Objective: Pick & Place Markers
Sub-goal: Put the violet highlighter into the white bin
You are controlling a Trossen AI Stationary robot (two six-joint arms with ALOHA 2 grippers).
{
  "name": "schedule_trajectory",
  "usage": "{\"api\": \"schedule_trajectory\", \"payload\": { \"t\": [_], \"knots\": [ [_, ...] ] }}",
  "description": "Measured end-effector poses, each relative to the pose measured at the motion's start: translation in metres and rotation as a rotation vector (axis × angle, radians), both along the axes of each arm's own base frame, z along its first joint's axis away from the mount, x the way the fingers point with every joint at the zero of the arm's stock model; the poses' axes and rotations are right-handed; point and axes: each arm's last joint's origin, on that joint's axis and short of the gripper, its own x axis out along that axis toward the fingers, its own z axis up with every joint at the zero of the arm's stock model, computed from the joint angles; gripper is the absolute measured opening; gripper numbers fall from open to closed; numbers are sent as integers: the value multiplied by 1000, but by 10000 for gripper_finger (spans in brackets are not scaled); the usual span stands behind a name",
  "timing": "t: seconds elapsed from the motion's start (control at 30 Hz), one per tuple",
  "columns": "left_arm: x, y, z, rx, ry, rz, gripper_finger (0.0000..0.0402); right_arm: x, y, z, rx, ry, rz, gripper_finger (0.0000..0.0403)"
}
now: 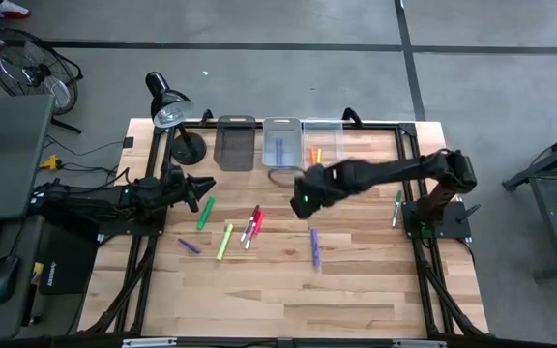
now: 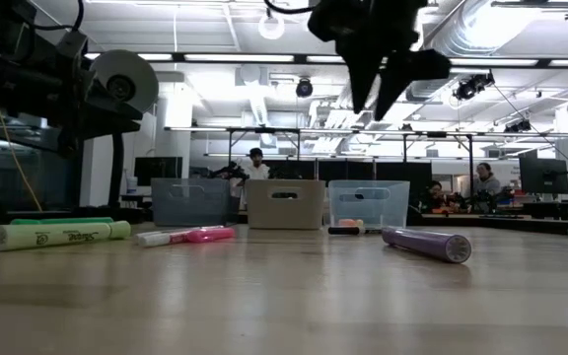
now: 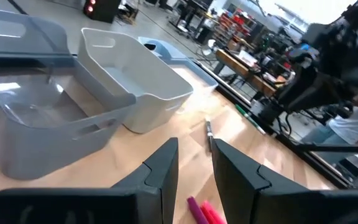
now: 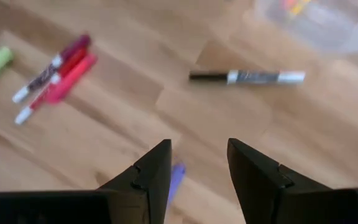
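Note:
Markers lie loose on the wooden table: a green one [image 1: 204, 213], a lime one [image 1: 224, 242], red and pink ones [image 1: 251, 226], two purple ones [image 1: 314, 246] [image 1: 190, 246], and a black-and-white one [image 4: 247, 76]. My right gripper [image 1: 301, 198] [image 4: 197, 168] hangs open above the table's middle, pointing steeply down, nothing between its fingers; the purple marker [image 4: 176, 177] lies on the table below it. My left gripper [image 1: 206, 187] [image 3: 194, 171] waits at the left, roughly level, its fingers a little apart and empty.
Three small bins stand along the far edge: a grey one [image 1: 235, 143], one [image 1: 278, 143] with a purple marker in it, and a clear one [image 1: 323, 141] with orange and yellow markers. A black desk lamp [image 1: 170, 111] stands far left. Another green marker [image 1: 397, 208] lies near the right arm's base.

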Motion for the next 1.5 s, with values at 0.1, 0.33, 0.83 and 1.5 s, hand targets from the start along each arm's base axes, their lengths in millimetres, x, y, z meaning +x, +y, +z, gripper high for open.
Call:
{"api": "schedule_trajectory", "payload": {
  "t": [0.1, 0.33, 0.83, 1.5],
  "knots": [
    [1, -1, 0, -6, 1, -46, 97, -5, 26, -13, 13, 17, 14, 145],
    [1, -4, -1, -17, 5, -140, 97, -17, 73, -49, 80, -5, -7, 146],
    [2, -7, -3, -44, 19, -234, 97, -32, 94, -81, 200, 15, -112, 148],
    [2, -7, -3, -53, 27, -239, 97, -6, 75, -106, 231, -26, -218, 147]
  ]
}}
